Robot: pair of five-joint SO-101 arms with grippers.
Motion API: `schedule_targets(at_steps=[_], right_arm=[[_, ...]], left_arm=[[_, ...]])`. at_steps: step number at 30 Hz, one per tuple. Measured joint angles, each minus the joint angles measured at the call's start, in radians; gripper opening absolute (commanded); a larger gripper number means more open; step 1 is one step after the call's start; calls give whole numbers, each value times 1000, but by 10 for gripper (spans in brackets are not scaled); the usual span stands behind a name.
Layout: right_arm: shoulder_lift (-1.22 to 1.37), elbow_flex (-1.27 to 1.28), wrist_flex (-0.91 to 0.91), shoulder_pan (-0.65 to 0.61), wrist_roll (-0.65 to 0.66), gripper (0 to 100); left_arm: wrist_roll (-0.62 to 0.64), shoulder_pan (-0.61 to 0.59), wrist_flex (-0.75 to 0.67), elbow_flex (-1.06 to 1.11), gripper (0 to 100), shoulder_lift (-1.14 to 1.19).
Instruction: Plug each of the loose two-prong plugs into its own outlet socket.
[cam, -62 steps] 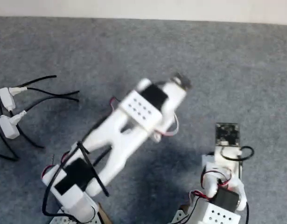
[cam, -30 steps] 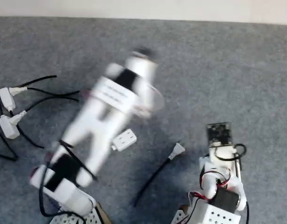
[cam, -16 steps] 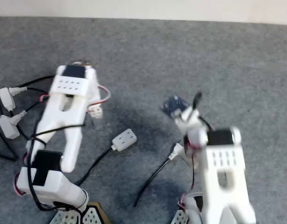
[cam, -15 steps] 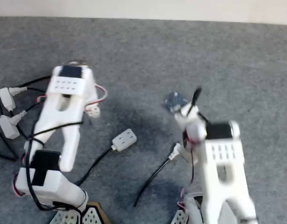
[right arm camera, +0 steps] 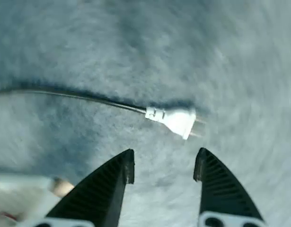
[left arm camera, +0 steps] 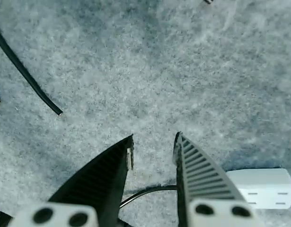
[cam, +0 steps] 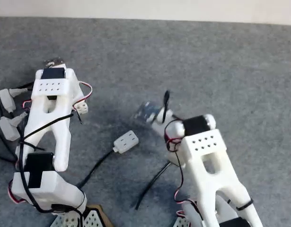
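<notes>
In the right wrist view a white two-prong plug (right arm camera: 176, 121) lies flat on the grey carpet, its black cord trailing away. My right gripper (right arm camera: 163, 164) hangs open just short of it, touching nothing. From above, the right arm (cam: 202, 142) covers that plug, and its cord (cam: 152, 182) shows below the arm. A white outlet socket (cam: 126, 141) with a black cord lies mid-table. My left gripper (left arm camera: 153, 149) is open over bare carpet, with a white socket (left arm camera: 263, 188) beside one finger. The left arm (cam: 51, 87) stretches toward the far left.
Two white socket bodies (cam: 5, 98) (cam: 8, 126) with black cords lie at the table's left edge. A loose black cord end (left arm camera: 27, 75) runs across the carpet ahead of the left gripper. A pale wall strip (cam: 145, 8) borders the far side.
The left arm swung from mid-table to the far left, uncovering the socket. The right arm unfolded from its base and came out over the loose plug.
</notes>
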Motion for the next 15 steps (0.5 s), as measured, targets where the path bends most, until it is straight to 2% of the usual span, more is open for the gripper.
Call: schedule_targets(at_steps=[2, 5, 11, 15], right_arm=[[-40, 38, -8, -18, 137, 129], [-132, 94, -29, -35, 242, 50], [-330, 247, -68, -72, 370, 62], [-371, 351, -173, -95, 388, 63]], left_arm=[[0, 0, -5, 0, 147, 0], [0, -25, -6, 0, 147, 0], [2, -28, -6, 0, 147, 0], [2, -32, -6, 0, 147, 0]])
